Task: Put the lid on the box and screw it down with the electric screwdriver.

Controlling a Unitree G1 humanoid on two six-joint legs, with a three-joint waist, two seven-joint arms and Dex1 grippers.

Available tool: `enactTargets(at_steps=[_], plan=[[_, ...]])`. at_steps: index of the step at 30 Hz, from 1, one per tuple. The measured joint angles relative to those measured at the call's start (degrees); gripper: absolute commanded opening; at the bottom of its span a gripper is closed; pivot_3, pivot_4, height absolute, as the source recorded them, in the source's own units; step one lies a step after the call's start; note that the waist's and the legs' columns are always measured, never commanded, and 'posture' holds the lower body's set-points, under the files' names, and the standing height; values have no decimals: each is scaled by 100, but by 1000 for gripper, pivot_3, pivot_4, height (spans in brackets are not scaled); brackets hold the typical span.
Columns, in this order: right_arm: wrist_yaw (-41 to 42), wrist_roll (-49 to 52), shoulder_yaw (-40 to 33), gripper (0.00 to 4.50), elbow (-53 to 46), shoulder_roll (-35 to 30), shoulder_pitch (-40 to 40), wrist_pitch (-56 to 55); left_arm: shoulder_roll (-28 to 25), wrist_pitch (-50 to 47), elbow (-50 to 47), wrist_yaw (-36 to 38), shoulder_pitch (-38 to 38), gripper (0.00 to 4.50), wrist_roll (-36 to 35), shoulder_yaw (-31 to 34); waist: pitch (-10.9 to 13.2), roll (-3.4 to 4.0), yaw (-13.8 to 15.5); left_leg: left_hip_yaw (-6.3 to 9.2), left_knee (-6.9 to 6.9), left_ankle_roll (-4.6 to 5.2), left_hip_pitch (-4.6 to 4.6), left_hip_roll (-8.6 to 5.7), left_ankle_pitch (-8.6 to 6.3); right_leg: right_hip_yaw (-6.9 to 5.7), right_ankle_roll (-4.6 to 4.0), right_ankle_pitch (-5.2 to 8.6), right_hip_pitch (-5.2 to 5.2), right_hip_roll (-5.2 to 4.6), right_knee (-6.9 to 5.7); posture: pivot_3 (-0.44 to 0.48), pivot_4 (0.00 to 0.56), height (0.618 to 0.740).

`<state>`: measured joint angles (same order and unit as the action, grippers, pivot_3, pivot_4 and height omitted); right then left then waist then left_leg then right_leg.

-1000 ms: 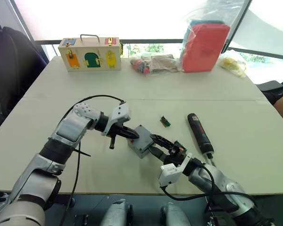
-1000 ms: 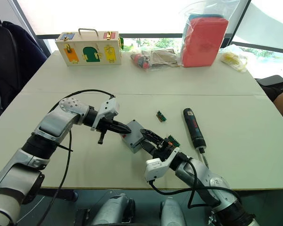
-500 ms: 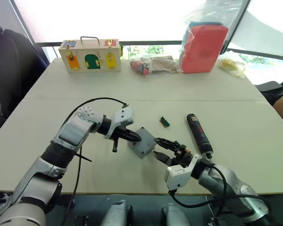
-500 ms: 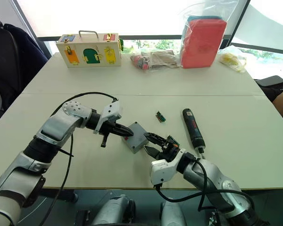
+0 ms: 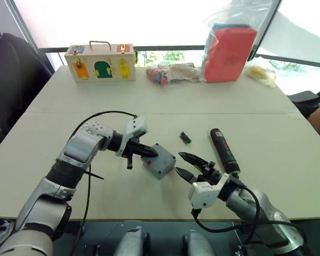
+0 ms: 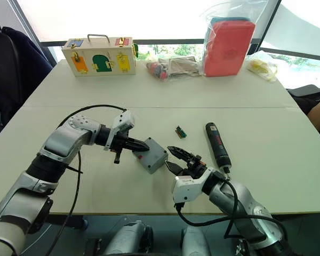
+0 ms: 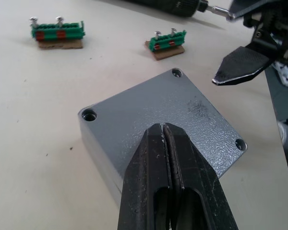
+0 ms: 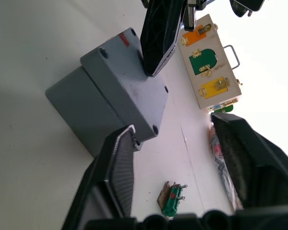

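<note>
While the lid (image 7: 165, 117) still sits slightly askew on the box (image 8: 84, 112) near the middle of the front table (image 5: 288, 133), none of its visible corner holes appears to hold a screw yet, so the seating step looks unfinished and the screwing step has not begun. In the left wrist view the lid's top faces up with three corner holes showing, and the left gripper (image 7: 164, 136) presses its closed fingertips down on the lid's face, pinching nothing, apparently steadying it. The right gripper (image 6: 176, 159) hangs just beside the box on its right, jaws spread wide and empty; the right wrist view looks between its two fingers (image 8: 120, 158) at the lidded box with the left fingertips resting on top.

Beyond the right gripper lies the electric screwdriver (image 5: 223, 150), flat on the table, untouched, its bit end pointing toward the robot. Two small green-and-brown blocks with screws standing in them lie close by: one (image 5: 186, 138) between box and screwdriver, the other (image 7: 57, 36) seen from the left wrist camera. At the far edge stand a wooden latch case (image 5: 101, 62), a red pouch in a clear bag (image 5: 229, 45) and other bagged items (image 5: 173, 72).

Judging from this, the next move calls for the right gripper to close beside the box, and later reach for the small green block near it, while the left draws back off the lid.
</note>
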<state>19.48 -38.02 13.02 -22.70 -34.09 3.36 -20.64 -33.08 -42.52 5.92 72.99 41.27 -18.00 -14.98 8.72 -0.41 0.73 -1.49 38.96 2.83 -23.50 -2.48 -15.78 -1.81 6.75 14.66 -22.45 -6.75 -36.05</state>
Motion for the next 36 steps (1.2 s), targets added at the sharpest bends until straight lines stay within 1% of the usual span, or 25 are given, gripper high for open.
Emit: enactTargets(at_steps=[2, 3, 4, 10, 13, 16, 19, 22, 26, 31, 34, 36], plan=[[1, 42, -6, 845, 8, -3, 6, -4, 15, -143, 19, -43, 37, 0, -199, 246, 17, -4, -1, 0, 0, 0, 0, 0, 0, 0, 0, 0, 0, 0, 0, 0, 150, 740], [3, 63, -7, 386, 26, -2, 7, -4, 44, -221, 58, -90, 122, 0, -315, 383, 26, -5, 5, 0, 0, 0, -1, 0, 0, 0, 0, 0, 0, 0, 0, 0, 150, 740], [4, 73, -7, 67, 35, 2, 5, -4, 66, -229, 67, -116, 172, 0, -387, 477, 27, -5, 4, 0, 0, 0, -1, -1, 0, 0, 0, 0, 0, -1, 1, 0, 150, 740], [39, 210, -11, 67, 38, 28, 10, 36, 95, -192, 186, -227, 233, 0, -432, 528, 32, -8, -3, -1, -2, -5, -1, 0, 2, 0, 1, 0, 5, 0, 0, 0, 150, 740], [249, 804, -107, 67, -19, 199, 152, 339, 48, -128, 401, -228, 293, 0, -438, 548, 46, -11, 0, -1, -3, -5, -1, 0, 3, 0, 0, 0, 11, -1, 0, 0, 150, 740], [689, 1848, -227, 67, -477, 449, 425, 1095, -158, -39, 659, -213, 478, 0, -445, 710, 61, -14, -4, 0, -4, -6, -5, 2, 2, 1, 1, -1, 5, -4, 0, 0, 150, 740], [1031, 2502, -238, 67, -841, 512, 570, 1672, -326, 70, 735, -189, 534, 0, -427, 756, 61, -13, -7, 0, -7, -6, -5, 3, 1, 1, 1, -2, -2, -5, 2, 0, 150, 740], [1284, 3259, -235, 67, -1254, 755, 552, 2784, -474, 68, 732, -29, 360, 0, -402, 671, 62, -12, -8, 0, -8, -8, -5, 7, 0, 8, 0, -2, -18, -16, 3, 0, 150, 740], [1426, 3911, -223, 67, -1558, 907, 315, 4034, -547, 17, 659, 113, 64, 0, -392, 492, 63, -11, 11, 1, -8, -17, -11, 8, -10, 8, -3, -3, -26, -28, 3, 0, 150, 740], [1534, 4178, -32, 67, -1746, 838, 174, 4852, -544, 25, 542, 126, -11, 0, -372, 435, 63, -11, -3, 1, -8, -22, -34, 8, -16, 9, -5, -3, -53, -31, 3, 0, 150, 740], [1540, 4181, 51, 67, -1733, 801, 130, 5042, -512, 29, 522, 122, -20, 0, -366, 378, 63, -10, -4, 0, -7, -27, -68, 8, -12, 9, -7, -7, -89, -28, -3, 0, 150, 740], [1525, 4178, 119, 67, -1720, 795, 66, 5094, -491, 31, 523, 117, -21, 0, -363, 321, 63, -10, -4, 1, -5, -34, -86, 8, -6, 8, -6, -10, -93, -23, -6, 0, 150, 740]])
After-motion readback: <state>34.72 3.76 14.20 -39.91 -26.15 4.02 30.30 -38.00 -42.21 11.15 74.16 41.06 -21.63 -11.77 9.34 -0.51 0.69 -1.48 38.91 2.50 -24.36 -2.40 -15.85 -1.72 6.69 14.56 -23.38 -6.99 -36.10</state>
